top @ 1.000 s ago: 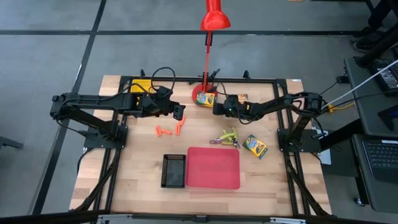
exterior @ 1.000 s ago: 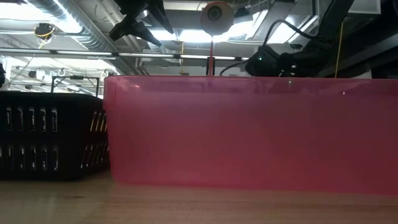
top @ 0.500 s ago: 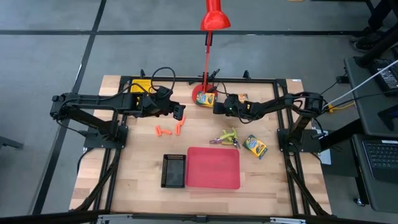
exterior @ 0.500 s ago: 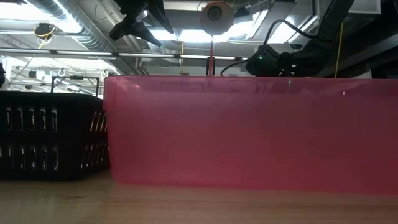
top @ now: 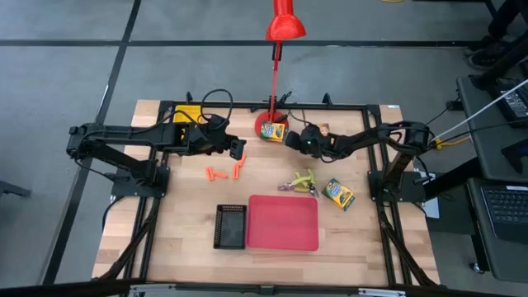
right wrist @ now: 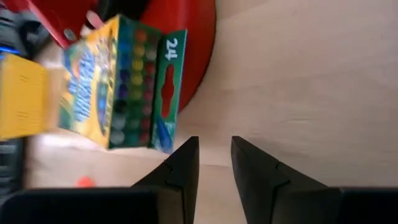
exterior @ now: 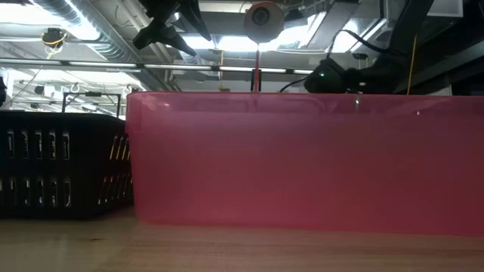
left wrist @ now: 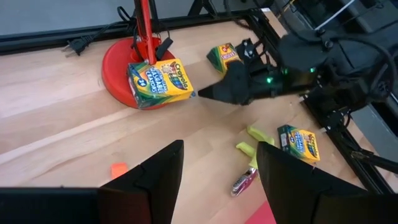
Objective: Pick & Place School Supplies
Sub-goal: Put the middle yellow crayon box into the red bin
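While the left gripper (top: 240, 152) hovers open above the orange sticks (top: 217, 173), the right gripper (top: 288, 139), fingers slightly parted and empty, points at a crayon box (top: 273, 131) on the red lamp base (left wrist: 115, 65).

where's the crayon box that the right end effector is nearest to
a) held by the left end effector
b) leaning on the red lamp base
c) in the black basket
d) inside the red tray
b: the crayon box rests tilted on the lamp base, just ahead of the right end effector.
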Robot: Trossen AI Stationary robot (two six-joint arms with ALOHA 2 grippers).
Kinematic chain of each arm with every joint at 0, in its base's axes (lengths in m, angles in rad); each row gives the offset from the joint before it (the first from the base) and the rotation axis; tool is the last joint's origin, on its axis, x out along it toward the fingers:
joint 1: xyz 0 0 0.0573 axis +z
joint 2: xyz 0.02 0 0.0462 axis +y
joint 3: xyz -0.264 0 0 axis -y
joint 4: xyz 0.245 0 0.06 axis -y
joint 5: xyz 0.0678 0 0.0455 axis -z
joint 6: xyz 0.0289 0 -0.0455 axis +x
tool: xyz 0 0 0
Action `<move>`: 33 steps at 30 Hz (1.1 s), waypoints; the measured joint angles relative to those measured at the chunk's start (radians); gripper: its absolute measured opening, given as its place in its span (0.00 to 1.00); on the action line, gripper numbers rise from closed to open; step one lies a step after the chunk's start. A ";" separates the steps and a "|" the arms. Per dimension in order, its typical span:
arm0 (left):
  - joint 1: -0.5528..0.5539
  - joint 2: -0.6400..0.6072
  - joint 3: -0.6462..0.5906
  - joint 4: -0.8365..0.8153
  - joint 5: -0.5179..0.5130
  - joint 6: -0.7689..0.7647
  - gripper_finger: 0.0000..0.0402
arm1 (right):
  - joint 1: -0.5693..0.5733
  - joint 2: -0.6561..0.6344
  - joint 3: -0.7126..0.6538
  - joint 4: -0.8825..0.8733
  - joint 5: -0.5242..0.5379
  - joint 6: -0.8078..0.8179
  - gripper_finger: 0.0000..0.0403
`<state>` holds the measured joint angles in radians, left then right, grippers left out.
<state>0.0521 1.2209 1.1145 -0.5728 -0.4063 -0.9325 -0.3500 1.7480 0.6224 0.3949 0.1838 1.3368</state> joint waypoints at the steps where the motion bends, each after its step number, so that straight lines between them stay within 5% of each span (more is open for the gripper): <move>1: 0.000 0.000 0.000 0.000 0.004 0.000 0.50 | -0.008 -0.002 -0.023 0.056 -0.010 0.013 0.24; 7: 0.000 0.000 0.000 0.000 0.005 0.003 0.50 | -0.043 -0.005 -0.113 0.272 -0.085 0.025 0.24; 33: 0.000 0.000 0.000 0.001 0.008 0.016 0.50 | -0.030 0.025 -0.041 0.199 -0.049 -0.013 0.24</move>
<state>0.0521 1.2209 1.1145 -0.5721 -0.3985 -0.9169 -0.3798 1.7735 0.5813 0.5942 0.1352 1.3237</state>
